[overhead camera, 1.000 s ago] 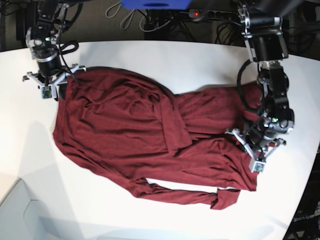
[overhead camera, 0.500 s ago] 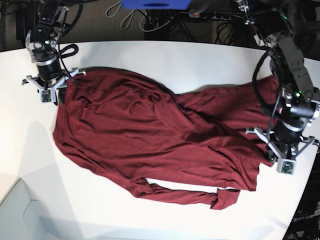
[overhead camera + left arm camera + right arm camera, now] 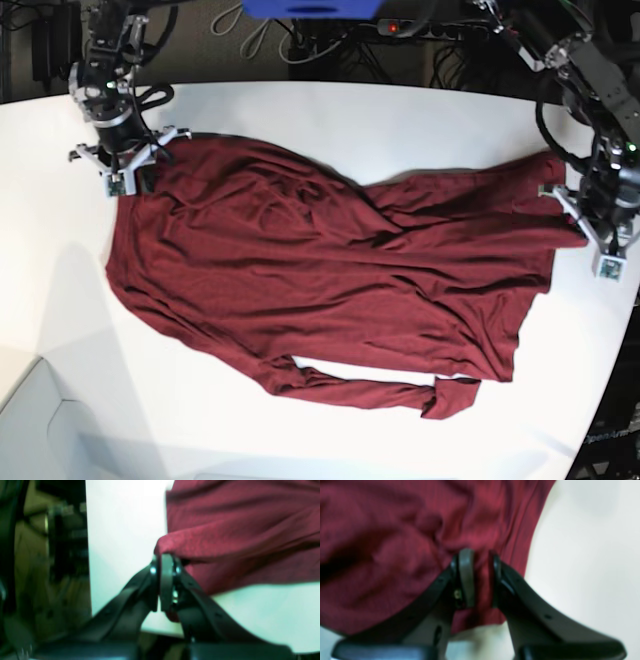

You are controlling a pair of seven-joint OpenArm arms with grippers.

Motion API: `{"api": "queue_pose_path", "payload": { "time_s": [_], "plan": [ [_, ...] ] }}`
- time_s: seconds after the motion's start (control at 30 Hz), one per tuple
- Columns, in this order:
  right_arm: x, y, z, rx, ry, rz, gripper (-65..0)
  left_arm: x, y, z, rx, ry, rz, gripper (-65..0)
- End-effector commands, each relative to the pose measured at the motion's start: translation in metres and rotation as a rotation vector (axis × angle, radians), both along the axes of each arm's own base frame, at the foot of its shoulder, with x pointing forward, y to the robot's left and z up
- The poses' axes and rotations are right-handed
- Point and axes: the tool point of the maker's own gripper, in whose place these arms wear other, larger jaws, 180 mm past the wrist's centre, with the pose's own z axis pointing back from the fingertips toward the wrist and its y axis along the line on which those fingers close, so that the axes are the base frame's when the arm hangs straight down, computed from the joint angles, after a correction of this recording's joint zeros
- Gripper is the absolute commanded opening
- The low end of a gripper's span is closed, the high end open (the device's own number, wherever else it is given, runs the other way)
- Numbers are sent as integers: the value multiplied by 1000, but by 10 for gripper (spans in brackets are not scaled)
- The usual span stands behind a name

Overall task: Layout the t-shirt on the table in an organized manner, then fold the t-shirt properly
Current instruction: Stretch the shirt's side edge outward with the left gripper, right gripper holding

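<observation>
The dark maroon t-shirt (image 3: 300,260) lies spread across the white table (image 3: 380,120), creased through its middle, with one long sleeve (image 3: 380,390) lying along its near side. My left gripper (image 3: 574,216) is at the shirt's right edge, close to the table's right rim. In the left wrist view this gripper (image 3: 165,562) is shut on a small fold of the t-shirt (image 3: 237,530). My right gripper (image 3: 138,175) sits at the shirt's far left corner. In the right wrist view it (image 3: 480,562) is part open, with a bunch of the t-shirt (image 3: 395,530) between its fingers.
Cables and dark equipment (image 3: 300,40) sit beyond the table's far edge, under a blue object (image 3: 310,8). The table's curved right rim (image 3: 620,340) runs just past my left gripper. A pale grey surface (image 3: 40,430) lies at the near left.
My left gripper has pulled the shirt's right edge rightward and farther back, drawing out the bunched middle fold. My right gripper has shifted slightly back and right with its corner.
</observation>
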Motion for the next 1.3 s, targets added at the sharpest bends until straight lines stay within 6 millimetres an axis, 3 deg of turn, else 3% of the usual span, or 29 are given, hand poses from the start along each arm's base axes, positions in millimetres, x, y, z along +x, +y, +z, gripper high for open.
{"api": "queue_pose_path", "payload": {
  "time_s": [0.0,0.23,0.33,0.43,0.6,0.83,1.07,1.27],
  "plan": [
    [10,0,6,8,-38,5,-535,2,8,13,26,-32,12,-645],
    [6,-6,-16,23,20,-8,-535,-23,36,11,60,15,88,-645],
    [5,-10,-18,14,29,-6,-535,-32,42,7,80,44,89,-645],
    [1,-29,-17,-14,34,-28,-535,-47,43,-3,86,95,88,-645],
    [-1,-44,-14,-27,30,-62,-535,-68,42,-20,91,172,80,-645],
    [-3,-45,-15,-26,33,-69,-535,-93,56,-24,141,252,81,-645],
    [-3,-43,-16,-21,33,-69,-535,-93,51,-33,117,260,71,-646],
    [-3,-45,-15,-25,32,-70,-535,-66,33,-53,46,267,23,-646]
  ]
}}
